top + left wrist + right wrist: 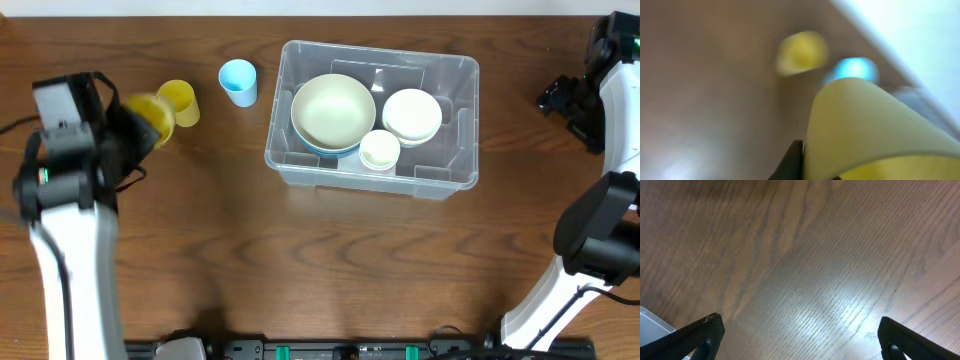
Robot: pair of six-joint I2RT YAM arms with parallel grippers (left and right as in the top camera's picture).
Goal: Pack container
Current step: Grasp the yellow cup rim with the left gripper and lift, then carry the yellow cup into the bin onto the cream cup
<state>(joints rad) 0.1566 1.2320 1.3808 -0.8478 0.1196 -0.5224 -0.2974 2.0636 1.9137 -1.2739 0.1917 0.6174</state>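
Dark brown wood-grain table (300, 270), pale strip (300, 6) beyond its far edge; I see the container (440, 172) right of centre, holding a cream bowl (333, 110) and a white bowl (412, 112), well to the right of the left gripper (130, 122). Left gripper is clamped on a blurred yellow cup (155, 115), just beside a standing yellow cup (180, 98) and near a blue cup (238, 80). Right gripper (800, 340) has its jaws wide apart over bare wood, holding nothing
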